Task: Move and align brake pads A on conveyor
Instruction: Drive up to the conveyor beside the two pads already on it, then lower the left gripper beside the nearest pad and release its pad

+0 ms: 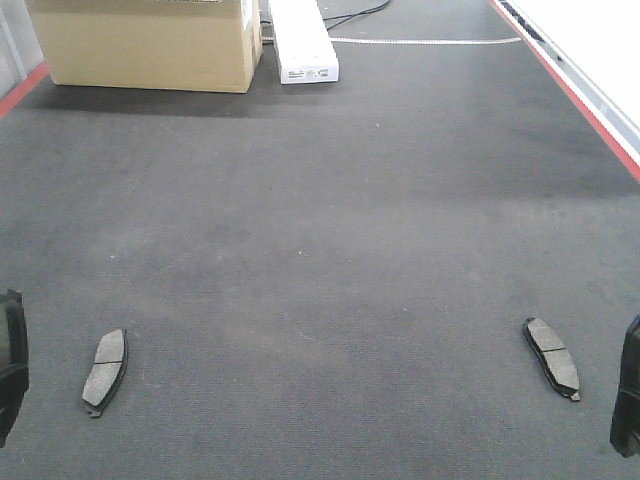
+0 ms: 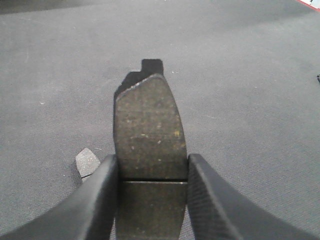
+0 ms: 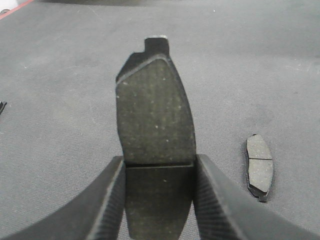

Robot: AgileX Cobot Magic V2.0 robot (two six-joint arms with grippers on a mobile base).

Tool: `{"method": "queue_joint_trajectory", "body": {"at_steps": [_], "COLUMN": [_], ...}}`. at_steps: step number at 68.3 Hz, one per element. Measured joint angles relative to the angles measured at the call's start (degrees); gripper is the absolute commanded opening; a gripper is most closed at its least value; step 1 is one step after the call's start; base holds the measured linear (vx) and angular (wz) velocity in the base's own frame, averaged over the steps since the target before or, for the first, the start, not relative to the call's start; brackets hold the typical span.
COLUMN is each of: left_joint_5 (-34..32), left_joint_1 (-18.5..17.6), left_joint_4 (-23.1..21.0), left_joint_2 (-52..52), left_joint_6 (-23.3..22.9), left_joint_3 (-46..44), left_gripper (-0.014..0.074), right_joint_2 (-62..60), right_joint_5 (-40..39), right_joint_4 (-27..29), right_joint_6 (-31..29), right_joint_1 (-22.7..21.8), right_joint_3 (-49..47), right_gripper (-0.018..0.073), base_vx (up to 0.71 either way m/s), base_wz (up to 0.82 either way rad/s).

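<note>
Both arms are hanging low over the near end of the belt [image 1: 320, 250], only their dark edges showing at the front view's left and right borders. The left gripper [image 2: 152, 200] is pinching one pad [image 2: 149, 135] between its two black fingers, closed against its sides at the centre groove, and the right gripper [image 3: 159, 200] is clamping a second pad [image 3: 156, 120] likewise. Two more pads are lying flat on the belt (well apart): one near left [image 1: 106, 371], one near right [image 1: 552, 358]. A cardboard box [image 1: 150, 45] and a white box [image 1: 303, 40] are sitting at the far end.
</note>
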Motion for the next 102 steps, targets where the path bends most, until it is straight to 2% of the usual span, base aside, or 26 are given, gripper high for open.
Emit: {"method": "queue_joint_trajectory", "body": {"at_steps": [28, 45, 53, 64, 74, 82, 89, 102], "left_joint_5": [-0.18, 0.52, 2.06, 7.51, 7.89, 6.62, 4.98, 1.15], "left_joint_1": [0.0, 0.0, 0.0, 0.0, 0.0, 0.0, 0.0, -0.22], "left_joint_4": [-0.16, -1.59, -2.91, -5.54, -8.64, -10.37, -13.7, -17.05], "left_joint_2": [0.0, 3.79, 11.72, 27.11, 41.18, 51.64, 59.93, 69.35], "left_joint_6": [-0.06, -2.27, -3.89, -4.13, -4.13, -4.13, -4.13, -4.13], "left_joint_3": [0.0, -3.1, -10.44, -21.83, -27.8, -29.2, -29.26, -29.26], "left_gripper": [-0.0006, -0.0001, 0.0005, 0.0015, 0.0022, 0.0024, 0.0031, 0.0104], "right_joint_2": [0.0, 0.0, 0.0, 0.0, 0.0, 0.0, 0.0, 0.0], "right_joint_5": [0.0, 0.0, 0.0, 0.0, 0.0, 0.0, 0.0, 0.0], "right_joint_4": [0.0, 0.0, 0.0, 0.0, 0.0, 0.0, 0.0, 0.0], "right_joint_6": [0.0, 0.0, 0.0, 0.0, 0.0, 0.0, 0.0, 0.0], "right_joint_1": [0.0, 0.0, 0.0, 0.0, 0.0, 0.0, 0.0, 0.0], "right_joint_3": [0.0, 0.0, 0.0, 0.0, 0.0, 0.0, 0.0, 0.0], "right_gripper": [-0.0004, -0.0004, -0.0004, -0.0004, -0.0004, -0.0004, -0.0004, -0.0004], "base_vx": [0.0, 0.0, 0.0, 0.0, 0.0, 0.0, 0.0, 0.0], "base_wz": [0.0, 0.0, 0.0, 0.0, 0.0, 0.0, 0.0, 0.0]}}
